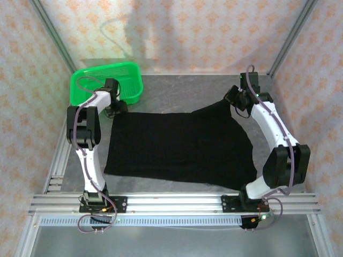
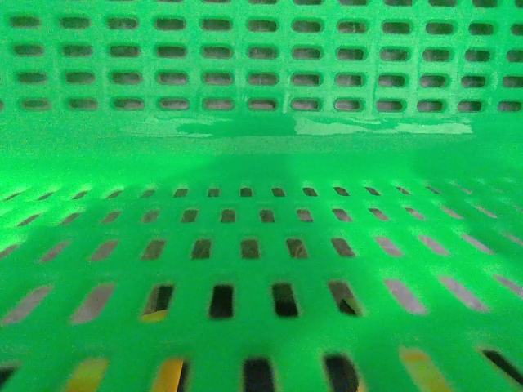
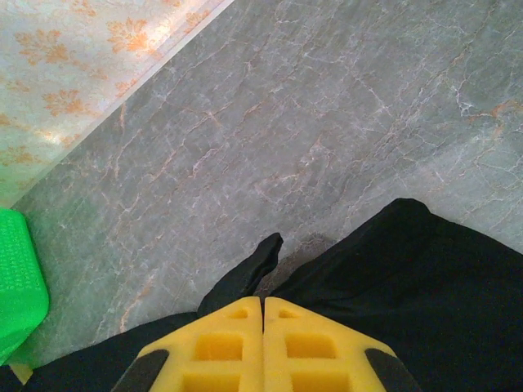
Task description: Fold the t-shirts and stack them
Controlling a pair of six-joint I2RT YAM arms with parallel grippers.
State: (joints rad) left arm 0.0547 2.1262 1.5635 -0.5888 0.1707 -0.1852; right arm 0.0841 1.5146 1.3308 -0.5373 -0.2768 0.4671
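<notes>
Clamping the t-shirt (image 3: 425, 278), the right end effector (image 3: 262, 314) is closed; left end effector (image 1: 114, 108): cannot tell.

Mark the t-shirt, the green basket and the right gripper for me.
black t-shirt (image 1: 177, 144): top view, middle of its body.
green mesh basket (image 1: 107, 67): top view, far rim.
right gripper (image 3: 262, 304): right wrist view, where the shut yellow fingertips meet.

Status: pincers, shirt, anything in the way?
Right pincer shut on shirt corner. Left pincer by basket, state unclear. Shirt spread flat. Nothing on it.
</notes>
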